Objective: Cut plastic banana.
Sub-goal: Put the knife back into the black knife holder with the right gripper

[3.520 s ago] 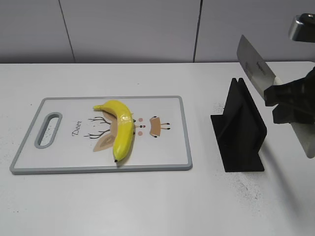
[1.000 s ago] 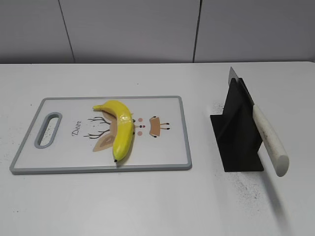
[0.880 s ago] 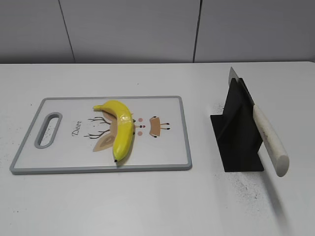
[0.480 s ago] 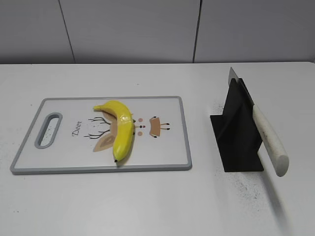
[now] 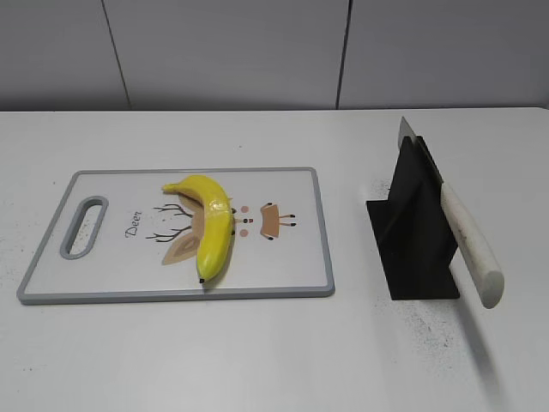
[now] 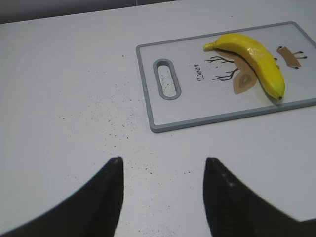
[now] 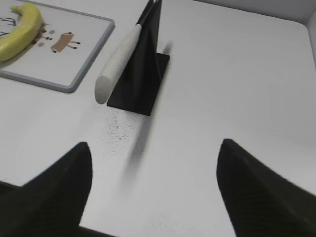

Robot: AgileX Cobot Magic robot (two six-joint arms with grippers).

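Note:
A yellow plastic banana [image 5: 210,222] lies whole on a white cutting board with a deer drawing [image 5: 103,275]. It also shows in the left wrist view [image 6: 256,59] and in the right wrist view [image 7: 19,30]. A knife with a white handle [image 5: 467,245] rests in a black stand [image 5: 416,232], handle toward the front; the right wrist view shows the handle [image 7: 118,61] and the stand [image 7: 143,74]. My left gripper [image 6: 163,163] is open and empty over bare table, left of the board. My right gripper [image 7: 155,148] is open and empty, in front of the stand. Neither gripper shows in the exterior view.
The board's handle slot [image 6: 167,85] faces my left gripper. The white table [image 5: 274,360] has dark specks near the stand and in front of the board [image 6: 118,133]. A grey wall [image 5: 257,51] runs along the table's far edge.
The right gripper held the knife above the stand 3.5 s ago; the knife now rests in the stand and the arm has left the exterior view. Nothing on the table moved in the last second.

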